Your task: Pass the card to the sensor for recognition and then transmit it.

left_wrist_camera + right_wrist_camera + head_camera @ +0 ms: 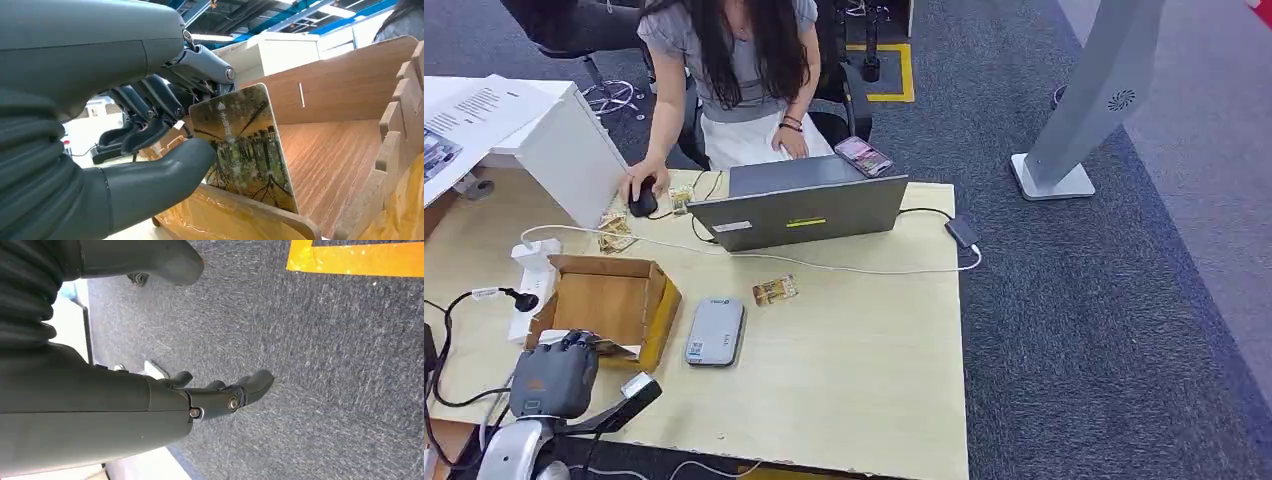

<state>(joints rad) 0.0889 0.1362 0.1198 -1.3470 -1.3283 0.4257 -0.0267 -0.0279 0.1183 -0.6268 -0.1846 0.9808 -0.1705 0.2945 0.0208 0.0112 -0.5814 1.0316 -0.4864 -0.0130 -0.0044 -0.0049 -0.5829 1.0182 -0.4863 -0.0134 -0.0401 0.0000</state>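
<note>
My left hand [557, 375] is at the near rim of the wooden box [604, 300] on the table's left side. In the left wrist view that hand [145, 125] pinches a card [245, 147] printed with trees and water between thumb and fingers, upright over the box's front wall [240, 215]. A grey flat sensor [715, 332] lies on the table just right of the box. Another similar card [775, 291] lies beyond the sensor. My right hand [220, 392] hangs over grey carpet with fingers apart and nothing in it.
A person sits at the far side using a grey laptop [799, 205] and a mouse [642, 198]. A white cable [824, 265] crosses the table. A power strip [532, 275] and a white stand [574, 150] are at the left. A phone [863, 156] lies behind the laptop.
</note>
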